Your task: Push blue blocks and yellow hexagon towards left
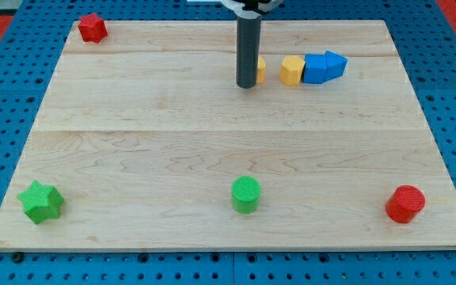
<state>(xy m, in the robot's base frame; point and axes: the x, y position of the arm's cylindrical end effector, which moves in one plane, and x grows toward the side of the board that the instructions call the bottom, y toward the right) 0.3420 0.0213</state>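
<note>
My tip [247, 84] rests on the board in the upper middle of the view. A yellow block [260, 70] sits just behind the rod on its right, mostly hidden, so I cannot make out its shape. A yellow hexagon [292, 70] stands a little further right. A blue cube [316, 69] touches the hexagon's right side. A second blue block [336, 63], wedge-like, touches the cube on its right. The tip is to the left of all of these.
A red block [93, 28] sits at the top left corner. A green star [40, 201] is at the bottom left, a green cylinder [245, 194] at the bottom middle, a red cylinder [405, 203] at the bottom right. The wooden board [212, 150] ends in blue pegboard all round.
</note>
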